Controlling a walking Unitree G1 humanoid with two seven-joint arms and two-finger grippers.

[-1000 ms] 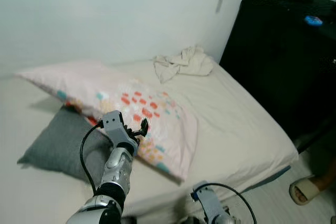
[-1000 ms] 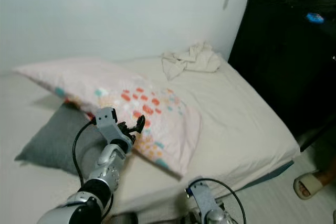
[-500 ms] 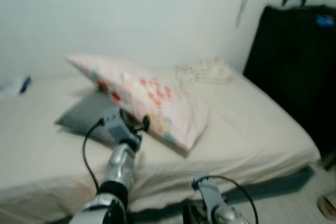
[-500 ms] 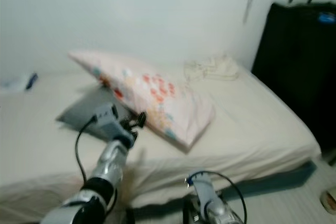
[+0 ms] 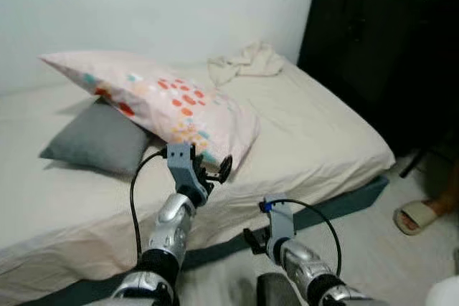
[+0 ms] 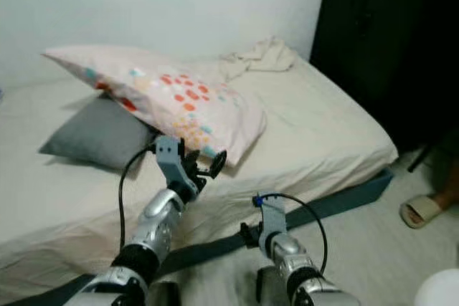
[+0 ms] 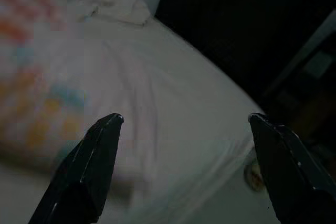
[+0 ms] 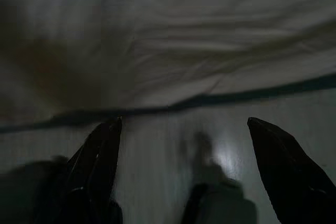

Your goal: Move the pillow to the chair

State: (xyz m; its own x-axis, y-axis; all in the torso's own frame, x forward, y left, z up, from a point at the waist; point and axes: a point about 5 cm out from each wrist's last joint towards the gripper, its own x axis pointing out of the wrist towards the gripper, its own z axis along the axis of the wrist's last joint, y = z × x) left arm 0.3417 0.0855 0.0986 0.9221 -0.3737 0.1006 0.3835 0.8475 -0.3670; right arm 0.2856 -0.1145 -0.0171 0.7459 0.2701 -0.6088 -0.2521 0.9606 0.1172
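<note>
On the bed, against the wall side, the patterned pillow lay propped across a grey cushion, its lower corner resting on the sheet. I judged the task barely begun: the pillow had not been lifted and nothing of mine was touching it. No chair could be made out anywhere before me, so finding it was part of what remained, along with grasping, carrying and setting down.

My left gripper was raised in front of me, forearm angled up and forward, its tip just below the pillow's near corner as my head camera saw it. Through the left wrist view my two black fingers were spread wide, with nothing between them; beyond them lay the blurred coloured pattern of the pillow and the pale sheet running off toward a dark cabinet. I judged that hand near the pillow but apart from it.

My right gripper hung low beside the bed's edge, pointed toward the floor. Its fingers were likewise splayed apart and empty, with the hanging sheet and the mattress's dark base strip behind them.

At the far end of the bed sat a crumpled cloth. A person's foot in a sandal stood on the floor off to my right.
</note>
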